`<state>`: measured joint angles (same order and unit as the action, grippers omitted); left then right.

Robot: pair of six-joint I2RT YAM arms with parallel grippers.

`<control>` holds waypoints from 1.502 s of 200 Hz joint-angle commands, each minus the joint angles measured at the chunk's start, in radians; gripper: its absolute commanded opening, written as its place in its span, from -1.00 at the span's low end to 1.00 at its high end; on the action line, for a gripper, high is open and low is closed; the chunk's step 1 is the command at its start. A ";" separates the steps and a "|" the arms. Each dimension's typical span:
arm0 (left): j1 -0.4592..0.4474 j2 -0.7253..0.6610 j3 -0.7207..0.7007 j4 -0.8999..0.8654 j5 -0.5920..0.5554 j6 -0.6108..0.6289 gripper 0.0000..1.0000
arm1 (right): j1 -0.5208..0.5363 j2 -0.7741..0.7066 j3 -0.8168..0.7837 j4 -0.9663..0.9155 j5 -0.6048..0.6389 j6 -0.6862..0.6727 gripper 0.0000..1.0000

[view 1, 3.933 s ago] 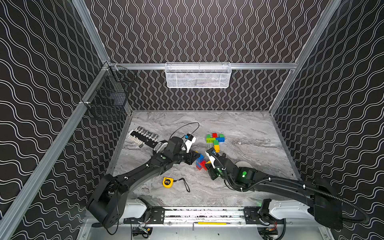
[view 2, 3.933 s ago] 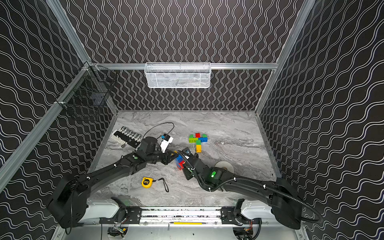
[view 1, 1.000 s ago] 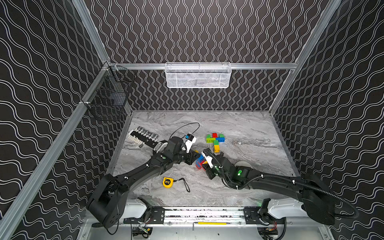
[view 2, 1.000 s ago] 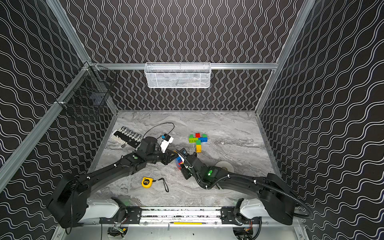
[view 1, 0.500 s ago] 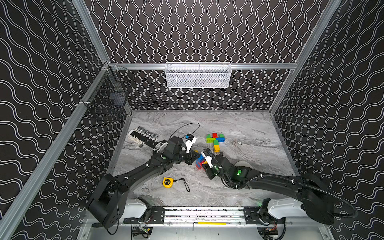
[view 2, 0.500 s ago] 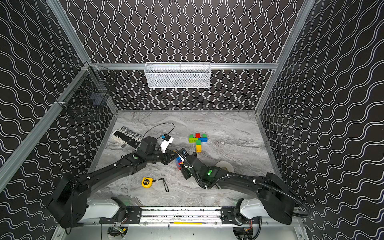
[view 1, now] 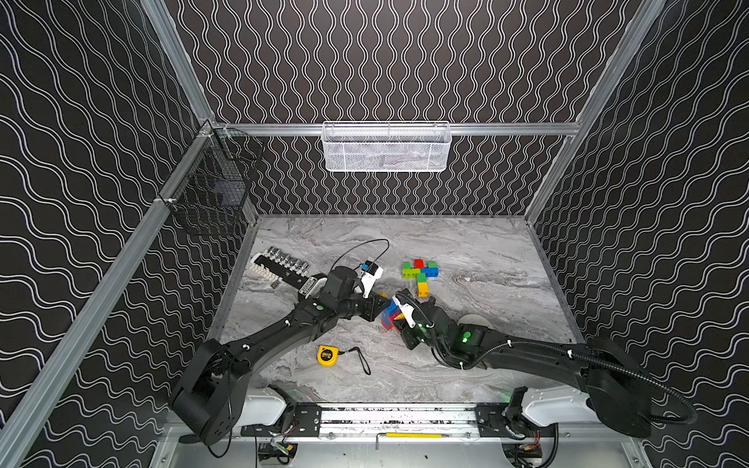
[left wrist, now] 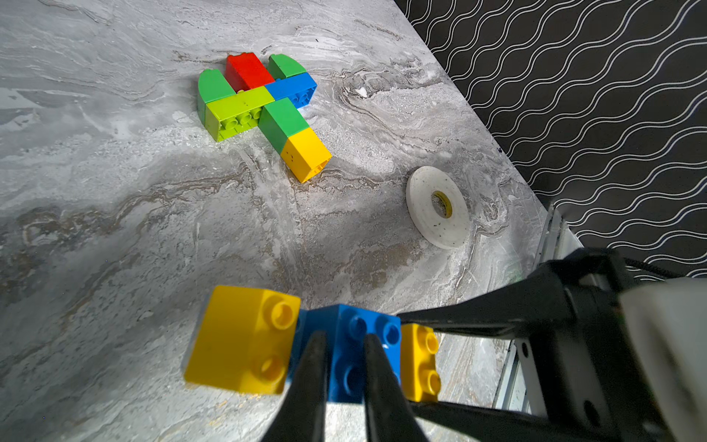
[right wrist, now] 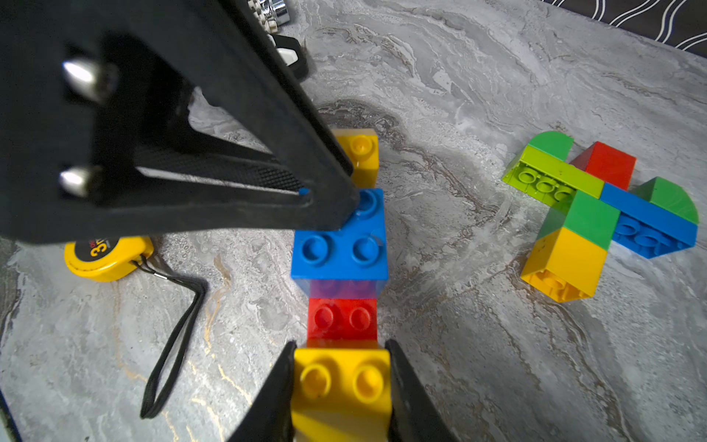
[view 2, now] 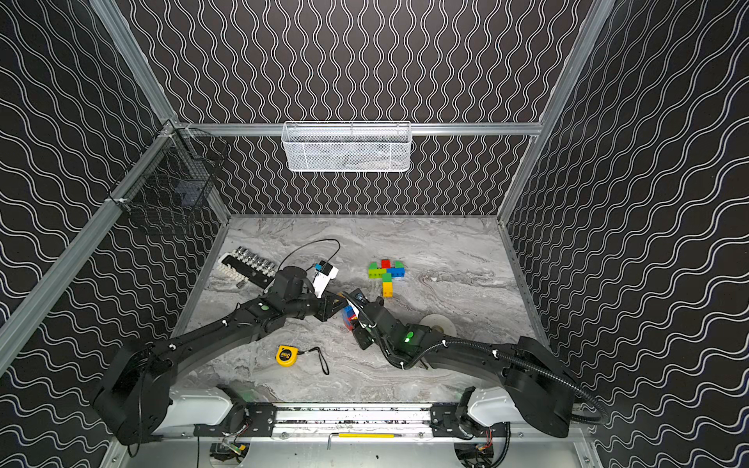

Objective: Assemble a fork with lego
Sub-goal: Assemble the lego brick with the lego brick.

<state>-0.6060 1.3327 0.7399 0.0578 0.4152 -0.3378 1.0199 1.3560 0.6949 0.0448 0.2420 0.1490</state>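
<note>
- We see the left gripper (left wrist: 344,346) pinched almost closed on the blue brick (right wrist: 340,248) of a short lego row (view 1: 390,317), near the middle of the marble tabletop (view 1: 466,251) in both top views.
- The right gripper (right wrist: 340,363) clamps the near yellow brick (right wrist: 340,398) at the row's end. A red brick (right wrist: 341,319) sits between it and the blue one, and a far yellow brick (right wrist: 359,153) is just beside the blue.
- We find the lego cluster (view 1: 420,272) lying up and right of the row, apart from it.
- A tape measure (view 1: 326,355) lies at lower left, and a white tape roll (left wrist: 438,206) at right.
</note>
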 commanded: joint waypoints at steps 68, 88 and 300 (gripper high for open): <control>0.000 -0.007 -0.007 -0.064 0.003 -0.002 -0.64 | -0.009 -0.062 0.046 -0.077 -0.050 0.006 0.67; -0.001 -0.009 -0.005 -0.064 0.005 -0.002 -0.64 | -0.012 -0.121 0.041 -0.030 0.000 0.009 0.91; -0.036 -0.013 0.038 -0.087 0.033 0.009 -0.60 | -0.125 -0.242 -0.058 0.009 0.025 0.132 0.83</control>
<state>-0.6380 1.3251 0.7742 -0.0345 0.4408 -0.3412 0.8955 1.1290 0.6449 0.0429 0.2497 0.2672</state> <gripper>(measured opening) 0.198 0.919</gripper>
